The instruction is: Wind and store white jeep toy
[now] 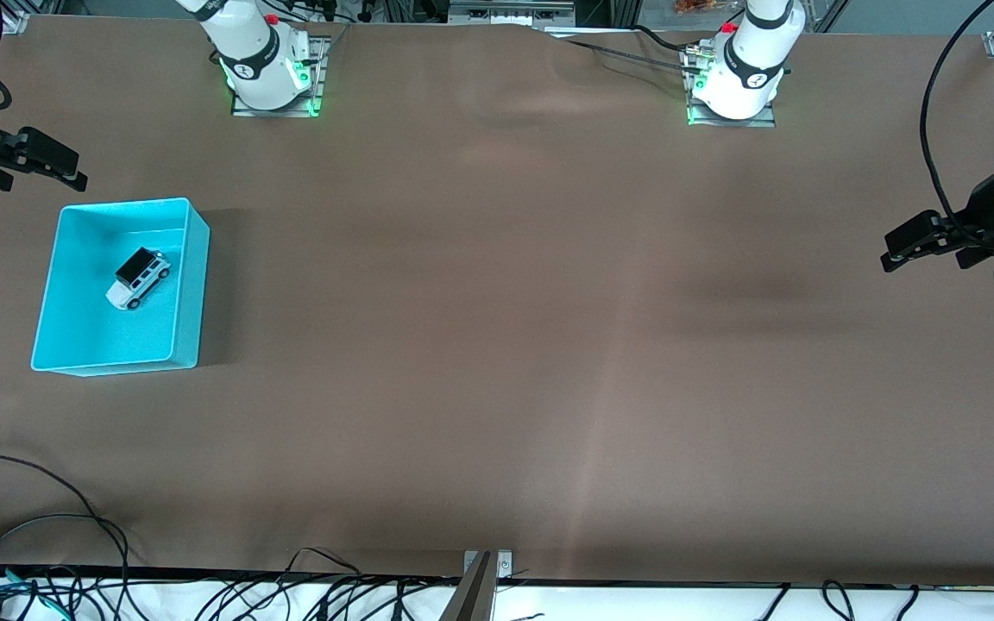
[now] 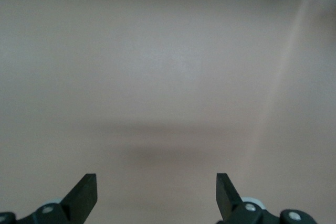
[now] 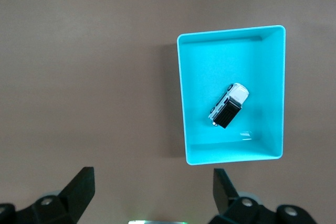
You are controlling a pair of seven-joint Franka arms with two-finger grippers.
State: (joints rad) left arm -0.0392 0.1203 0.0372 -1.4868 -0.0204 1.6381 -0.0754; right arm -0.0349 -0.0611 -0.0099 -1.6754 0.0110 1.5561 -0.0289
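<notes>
The white jeep toy (image 1: 138, 278), white body with a black roof, lies on its wheels inside the turquoise bin (image 1: 191, 285) at the right arm's end of the table. It also shows in the right wrist view (image 3: 228, 105), inside the bin (image 3: 184, 103). My right gripper (image 1: 74, 172) is open and empty, up in the air just outside the bin's edge that is farther from the front camera. My left gripper (image 1: 894, 250) is open and empty over bare table at the left arm's end; its wrist view shows only brown table between its fingertips (image 2: 86, 190).
The brown table cloth (image 1: 497, 345) covers the whole table. The two arm bases (image 1: 268, 78) stand along the edge farthest from the front camera. Loose cables (image 1: 48, 526) lie at the table's near edge toward the right arm's end.
</notes>
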